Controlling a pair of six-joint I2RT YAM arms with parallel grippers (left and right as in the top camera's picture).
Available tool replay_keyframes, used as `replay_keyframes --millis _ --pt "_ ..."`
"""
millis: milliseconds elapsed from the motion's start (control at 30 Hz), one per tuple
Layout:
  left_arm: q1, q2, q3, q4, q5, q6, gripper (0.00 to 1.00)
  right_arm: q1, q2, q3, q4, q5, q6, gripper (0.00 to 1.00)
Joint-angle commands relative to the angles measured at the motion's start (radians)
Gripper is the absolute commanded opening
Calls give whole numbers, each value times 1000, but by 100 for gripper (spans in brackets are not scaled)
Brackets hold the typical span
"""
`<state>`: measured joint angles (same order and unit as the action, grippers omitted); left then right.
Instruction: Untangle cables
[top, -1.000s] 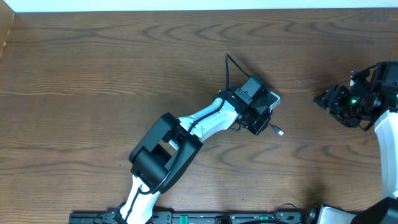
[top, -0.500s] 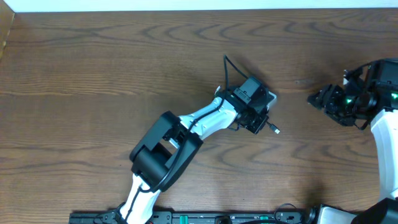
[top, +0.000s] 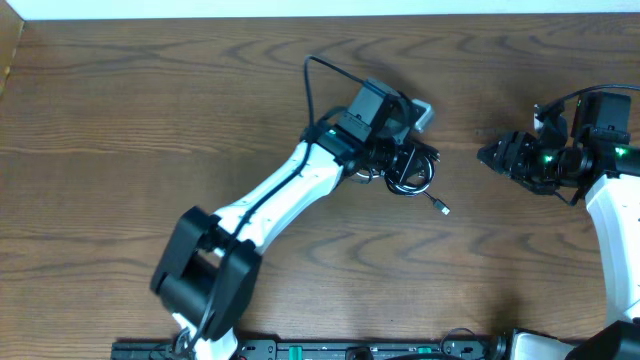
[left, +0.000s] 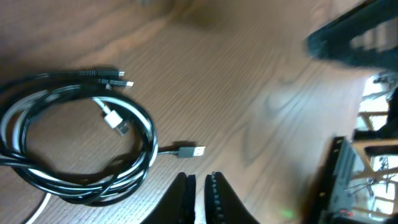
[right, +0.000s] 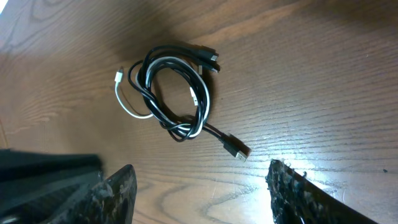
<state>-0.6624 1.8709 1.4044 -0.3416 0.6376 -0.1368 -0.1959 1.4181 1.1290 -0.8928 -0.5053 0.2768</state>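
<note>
Holding nothing, with left gripper (left: 200, 196) pinched nearly together and right gripper (right: 200, 177) spread wide, and white and black cables (left: 114, 119) coiled together just ahead-left of the first, ahead of the second.

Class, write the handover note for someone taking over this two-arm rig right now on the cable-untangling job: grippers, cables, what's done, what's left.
Left gripper: shut, empty, close to the coil.
Right gripper: open, empty, apart from the cords.
White cable and black cable: wound together in one loose coil on the wooden table, with the plug ends sticking out.
Done: nothing separated yet.
Left: grasp one cord, draw it free of the other, lay them apart.
</note>
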Motion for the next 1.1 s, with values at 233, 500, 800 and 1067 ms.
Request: replay_keyframes --millis 233,500,800,1067 --pt "-13 197 7 85 -74 182 30 6 -2 0 -17 25 -16 64" --pt "-30 225 6 93 -74 359 33 6 -2 0 -16 28 -16 65" --pt "-44 241 -13 93 -114 510 33 6 -2 0 -21 29 -16 65" --pt "-46 267 -13 88 -201 506 33 6 -2 0 -24 45 -17 66"
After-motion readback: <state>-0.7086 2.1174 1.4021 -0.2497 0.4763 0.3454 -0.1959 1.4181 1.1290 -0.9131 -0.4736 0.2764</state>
